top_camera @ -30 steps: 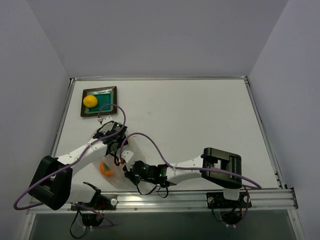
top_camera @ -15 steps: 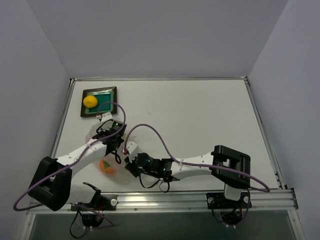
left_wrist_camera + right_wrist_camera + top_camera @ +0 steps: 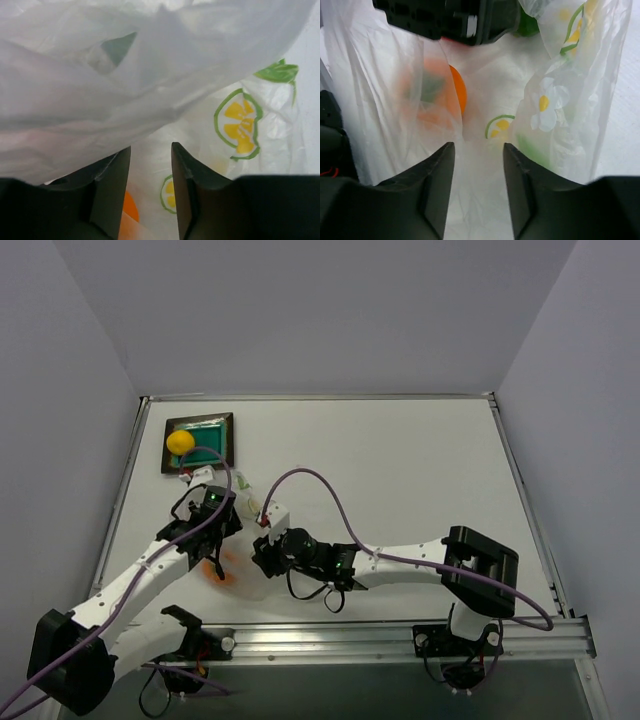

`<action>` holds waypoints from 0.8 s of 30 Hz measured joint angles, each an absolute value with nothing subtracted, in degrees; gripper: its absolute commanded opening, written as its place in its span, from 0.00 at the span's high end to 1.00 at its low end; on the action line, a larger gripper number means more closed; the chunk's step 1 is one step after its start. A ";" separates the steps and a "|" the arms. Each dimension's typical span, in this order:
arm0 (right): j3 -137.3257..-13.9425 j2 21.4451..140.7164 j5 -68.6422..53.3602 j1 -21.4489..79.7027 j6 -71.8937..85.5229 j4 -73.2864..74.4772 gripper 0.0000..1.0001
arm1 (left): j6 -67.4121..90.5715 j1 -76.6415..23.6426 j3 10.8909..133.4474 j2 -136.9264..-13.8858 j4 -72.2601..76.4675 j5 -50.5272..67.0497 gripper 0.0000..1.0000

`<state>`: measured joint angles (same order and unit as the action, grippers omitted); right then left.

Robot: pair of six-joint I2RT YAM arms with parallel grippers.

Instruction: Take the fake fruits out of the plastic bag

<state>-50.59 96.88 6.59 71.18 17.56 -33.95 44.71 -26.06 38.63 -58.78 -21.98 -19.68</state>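
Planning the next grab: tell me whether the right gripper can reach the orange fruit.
Probably not yet: the plastic bag covers most of the orange fruit, and the left gripper crowds it.

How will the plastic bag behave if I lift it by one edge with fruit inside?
Probably floppy: the plastic bag is thin, crinkled film draped in folds in both wrist views, so it should sag, not hold shape. The orange fruit inside looks round, so it would likely roll toward the lowest fold.
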 measured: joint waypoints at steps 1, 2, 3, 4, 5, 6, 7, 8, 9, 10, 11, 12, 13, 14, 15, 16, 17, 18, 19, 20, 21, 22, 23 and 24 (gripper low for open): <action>-50.61 96.40 6.52 71.20 17.58 -33.98 0.73 | 44.71 -26.06 38.02 -58.22 -22.17 -19.57 0.68; -50.65 96.05 6.37 71.20 17.56 -33.98 0.76 | 44.71 -26.06 37.36 -57.80 -22.33 -19.57 0.69; -50.78 95.98 6.28 71.20 17.80 -34.06 0.77 | 44.64 -26.06 36.80 -57.67 -22.46 -19.79 0.69; -51.03 96.03 6.07 71.20 17.98 -34.02 0.77 | 44.60 -26.06 36.40 -57.78 -22.70 -20.05 0.69; -51.22 96.18 5.93 71.20 17.98 -34.00 0.77 | 44.60 -26.06 36.12 -58.17 -22.74 -20.47 0.69; -51.51 96.42 5.85 71.20 18.00 -33.95 0.77 | 44.53 -26.06 36.05 -58.78 -22.70 -21.12 0.66; -51.92 96.75 5.78 71.20 18.04 -33.87 0.77 | 44.42 -26.04 36.05 -59.57 -22.37 -21.76 0.63; -52.31 97.14 5.78 71.20 18.15 -33.87 0.77 | 44.27 -26.00 36.07 -60.51 -21.91 -22.48 0.60; -52.64 97.49 5.78 71.20 18.20 -33.87 0.77 | 44.14 -25.93 36.10 -61.45 -21.39 -23.22 0.57; -52.73 97.78 5.74 71.22 18.28 -33.89 0.78 | 44.03 -25.85 36.10 -62.48 -20.67 -23.90 0.57; -52.73 97.97 5.58 71.22 18.41 -33.85 0.78 | 43.97 -25.69 36.10 -63.53 -19.81 -24.38 0.57; -52.73 98.06 5.52 71.22 18.50 -33.85 0.78 | 43.86 -25.41 36.10 -64.71 -18.79 -24.82 0.57; -52.73 98.08 5.30 71.22 18.63 -33.76 0.78 | 43.79 -25.04 36.21 -65.80 -18.04 -25.15 0.57; -52.73 98.08 5.15 71.24 18.65 -33.71 0.78 | 43.72 -24.58 36.49 -67.11 -17.52 -25.36 0.57; -52.73 98.08 5.08 71.24 18.72 -33.74 0.78 | 43.70 -24.08 37.15 -68.71 -17.32 -25.63 0.57; -52.73 98.08 4.89 71.22 18.83 -33.71 0.78 | 43.68 -23.57 37.91 -70.43 -16.80 -25.71 0.56; -52.73 98.08 4.78 71.24 18.87 -33.69 0.78 | 43.66 -23.14 38.65 -72.16 -16.21 -25.80 0.55; -52.73 98.08 4.60 71.24 18.87 -33.69 0.78 | 43.64 -22.74 39.24 -73.65 -15.49 -25.91 0.53; -52.73 98.08 4.34 71.24 18.85 -33.69 0.78 | 43.57 -22.55 39.55 -74.76 -14.57 -26.04 0.46; -52.73 98.08 4.23 71.24 18.85 -33.69 0.78 | 43.46 -22.39 39.64 -75.50 -13.80 -26.06 0.41; -52.73 98.08 4.05 71.31 18.85 -33.67 0.78 | 43.35 -22.35 39.64 -75.92 -13.26 -26.17 0.37; -52.73 98.08 3.97 71.31 18.85 -33.67 0.76 | 43.20 -22.37 39.64 -76.07 -12.71 -26.30 0.33; -52.73 98.10 3.77 71.33 18.87 -33.69 0.75 | 43.07 -22.37 39.64 -76.07 -12.19 -26.55 0.29; -52.73 98.13 3.60 71.33 18.87 -33.67 0.69 | 42.92 -22.37 39.64 -76.07 -11.66 -26.89 0.28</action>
